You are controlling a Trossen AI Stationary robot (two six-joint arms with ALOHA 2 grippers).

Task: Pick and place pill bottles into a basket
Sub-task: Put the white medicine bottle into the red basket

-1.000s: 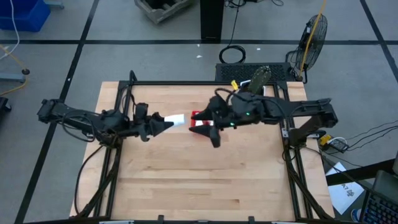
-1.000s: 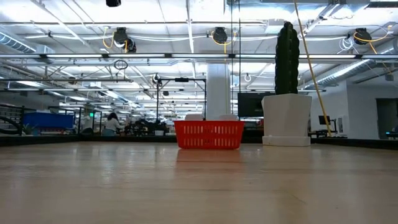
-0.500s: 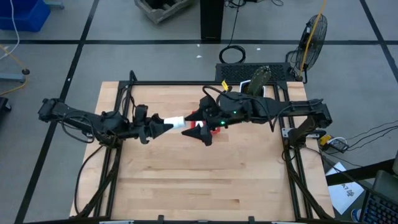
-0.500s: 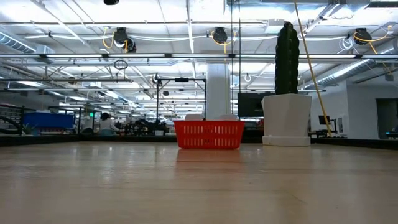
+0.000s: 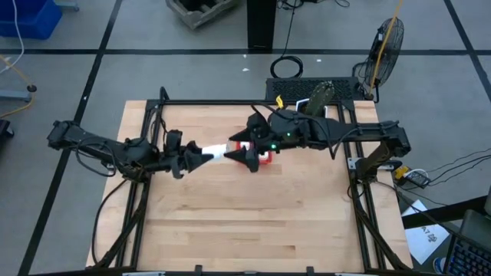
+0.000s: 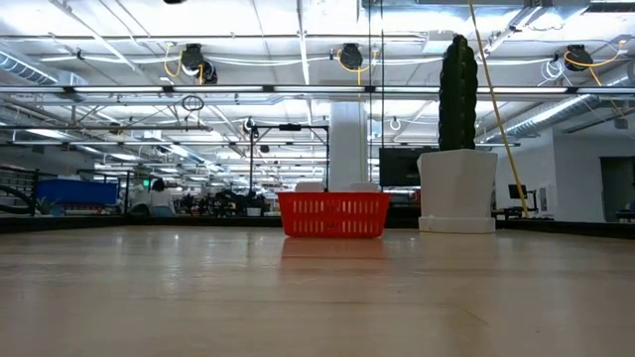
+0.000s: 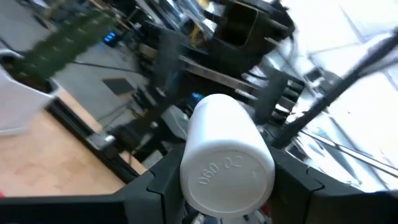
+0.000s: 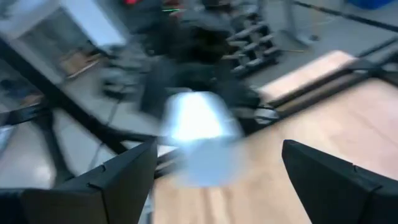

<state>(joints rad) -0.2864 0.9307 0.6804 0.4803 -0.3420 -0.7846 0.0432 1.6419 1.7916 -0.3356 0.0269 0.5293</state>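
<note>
My left gripper (image 5: 207,156) is shut on a white pill bottle (image 5: 219,151) above the middle of the table. The bottle also shows in the left wrist view (image 7: 227,158). My right gripper (image 5: 236,156) is open just right of the bottle, its fingers wide apart in the right wrist view (image 8: 224,180) with the blurred bottle (image 8: 199,134) ahead between them. I cannot tell whether it touches the bottle. The red basket (image 5: 265,158) stands on the table, mostly hidden under my right arm. In the low view, white tops show above the basket's (image 6: 333,214) rim. My left gripper pinches the bottle's round sides (image 7: 186,180) between its two fingers. The fingers come level from the table's left and lie along the bottle. The bottle sticks out past the fingertips toward the right, its flat end (image 7: 225,174) facing the wrist camera, lifted clear of the table.
A white planter (image 6: 456,190) with a tall cactus (image 5: 319,96) stands at the table's far right, behind the basket. The bare wooden tabletop (image 5: 245,222) spreads toward the near edge.
My right gripper has moved toward the table's left, away from over the basket and up to the free end of the bottle held by my left gripper. My left gripper and the bottle have stayed almost in place.
</note>
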